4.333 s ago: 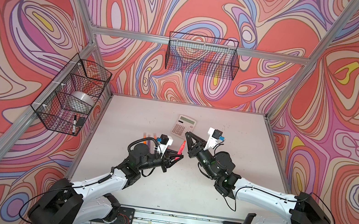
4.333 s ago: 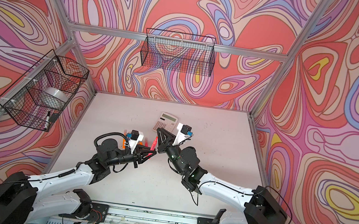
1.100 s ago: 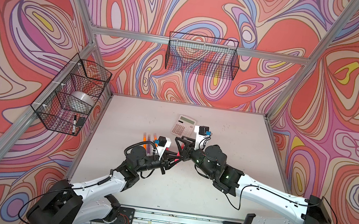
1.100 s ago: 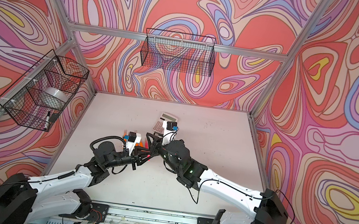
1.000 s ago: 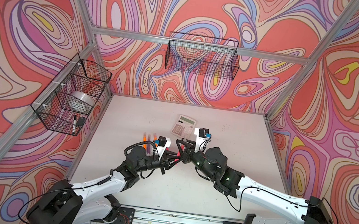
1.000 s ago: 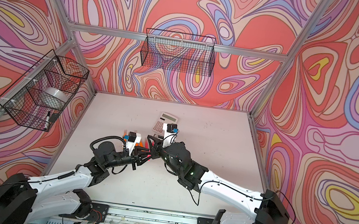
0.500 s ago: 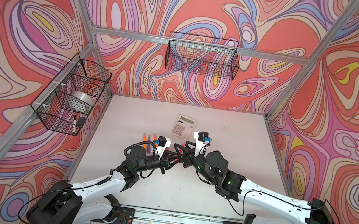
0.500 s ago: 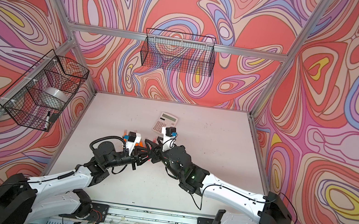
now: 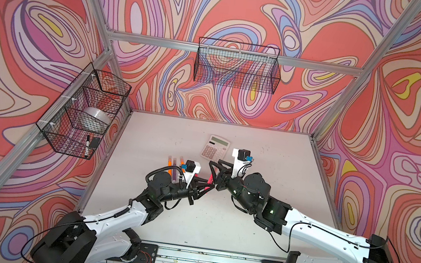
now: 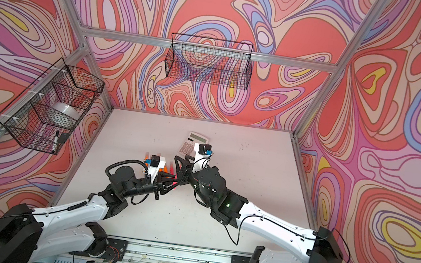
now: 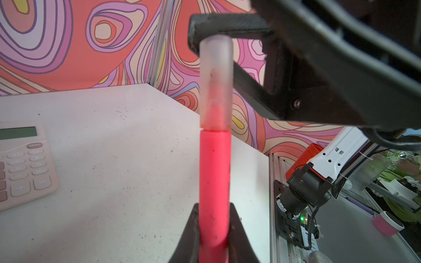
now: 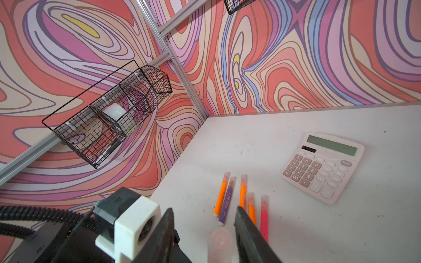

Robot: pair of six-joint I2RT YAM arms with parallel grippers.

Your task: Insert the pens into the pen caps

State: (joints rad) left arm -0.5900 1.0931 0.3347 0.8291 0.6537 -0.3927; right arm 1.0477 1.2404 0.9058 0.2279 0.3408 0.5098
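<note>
Grip, left hand (image 11: pixel 214 205): pressed together on the pink-red pen (image 11: pixel 214 170), pinching the barrel low down. Most of the pen stands out above the fingers.
Grip, right hand (image 12: pixel 204 209): fingers spread, one on either side of the pen cap (image 12: pixel 219 243). We see a clear gap on one side. The other finger sits close by, and we cannot tell if it touches.
Seat of the pen cap: translucent, on the pen's tip. In the left wrist view its lip meets the barrel's shoulder with only a thin seam, so we judge it fully seated.
Where: pen and cap are in the air between the two hands, above the desk (image 12: pixel 250 141), not resting on it.
Long axis: stands up from the left hand's grip, across its fingers. The capped end points away from the left hand and into the right hand's gap. We cannot tell its exact tilt against the desk.
Step in hand: we read it as the close of this capping, with the right hand closing on the cap again.
Doing it well: close the right fingers on the cap and press it along the pen's axis, so it sits firmly home. The left hand grips firm. We check the seam before setting the pen down.
Rest, other pens (image 12: pixel 243 191): five, capped, lying on the desk ahead of the right hand's fingers, near parallel, caps pointing away from it.
Also, calculator (image 12: pixel 323 164): on the desk, further ahead of the right hand and off to one side.
</note>
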